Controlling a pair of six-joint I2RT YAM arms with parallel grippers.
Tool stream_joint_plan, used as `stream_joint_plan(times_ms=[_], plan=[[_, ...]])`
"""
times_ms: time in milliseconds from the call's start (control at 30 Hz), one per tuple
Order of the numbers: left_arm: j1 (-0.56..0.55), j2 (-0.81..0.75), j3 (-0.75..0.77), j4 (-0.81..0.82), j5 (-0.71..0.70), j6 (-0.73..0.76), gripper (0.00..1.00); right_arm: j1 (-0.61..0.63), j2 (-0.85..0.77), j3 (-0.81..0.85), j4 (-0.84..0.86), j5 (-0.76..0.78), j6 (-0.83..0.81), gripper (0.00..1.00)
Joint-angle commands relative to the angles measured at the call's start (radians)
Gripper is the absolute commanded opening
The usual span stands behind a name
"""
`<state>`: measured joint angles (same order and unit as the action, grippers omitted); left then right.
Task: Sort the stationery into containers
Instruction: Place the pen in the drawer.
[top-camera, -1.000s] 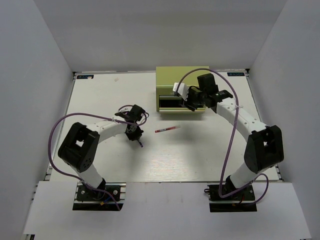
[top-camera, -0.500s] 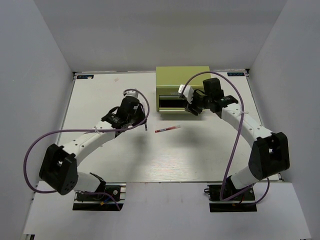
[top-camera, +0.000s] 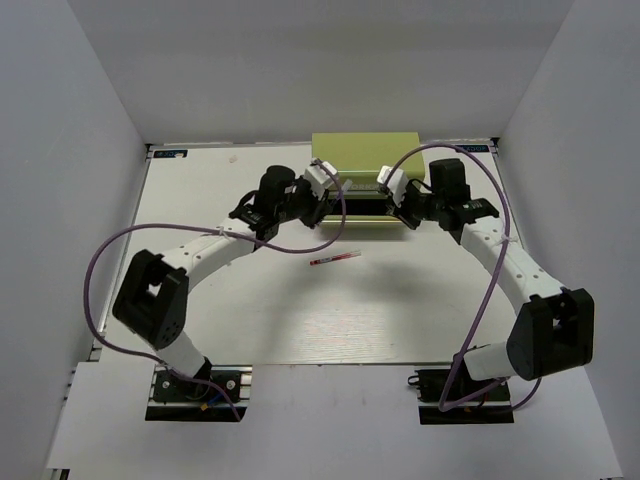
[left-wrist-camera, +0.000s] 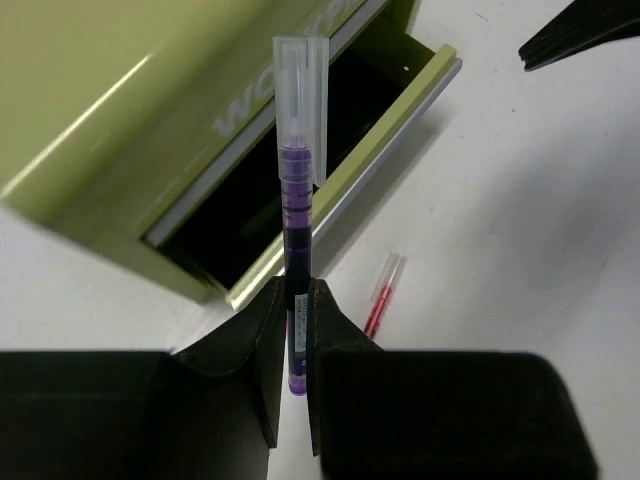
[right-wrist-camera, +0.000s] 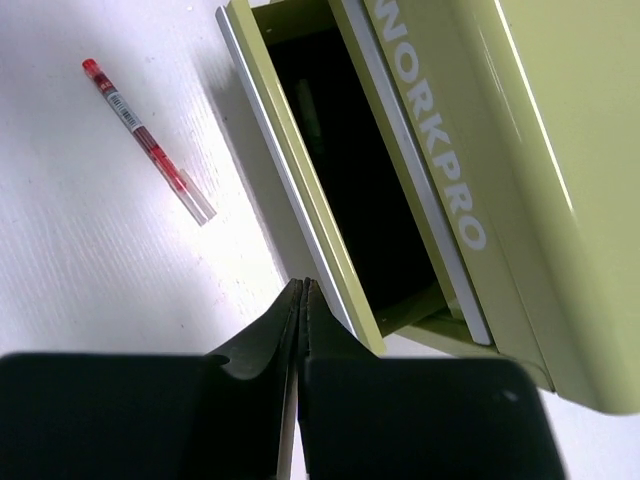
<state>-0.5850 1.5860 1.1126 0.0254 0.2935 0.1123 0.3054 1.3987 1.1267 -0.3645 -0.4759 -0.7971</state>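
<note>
Pen held at the open drawer (left-wrist-camera: 385, 140) of the olive-green metal tool chest (top-camera: 365, 150).
Left gripper (left-wrist-camera: 297, 300) pinches a purple clear-capped pen (left-wrist-camera: 297, 200); right gripper (right-wrist-camera: 302, 295) pressed together, empty; thin red pen (top-camera: 335, 258) lies nearer.

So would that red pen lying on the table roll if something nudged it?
Probably: the red pen looks round and slim, lying flat on the smooth table, so a sideways nudge could roll it. It also looks stiff and light, likely easy to lift.
</note>
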Motion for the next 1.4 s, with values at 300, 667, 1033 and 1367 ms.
stream_joint_plan(times_ms=[300, 667, 1033, 1367], plan=[[-0.004, 0.21, 0.211, 0.005, 0.185, 0.384, 0.0, -0.057, -0.066, -0.047, 0.029, -0.038, 0.016, 0.0], [-0.004, 0.313, 0.325, -0.12, 0.124, 0.572, 0.08, -0.068, -0.069, -0.062, 0.024, -0.05, 0.022, 0.04], [-0.024, 0.312, 0.287, -0.075, 0.072, 0.59, 0.44, -0.066, -0.052, -0.062, 0.016, -0.059, 0.01, 0.13], [-0.042, 0.233, 0.296, -0.021, 0.033, 0.503, 0.59, -0.063, -0.058, -0.088, -0.163, -0.265, -0.308, 0.38]])
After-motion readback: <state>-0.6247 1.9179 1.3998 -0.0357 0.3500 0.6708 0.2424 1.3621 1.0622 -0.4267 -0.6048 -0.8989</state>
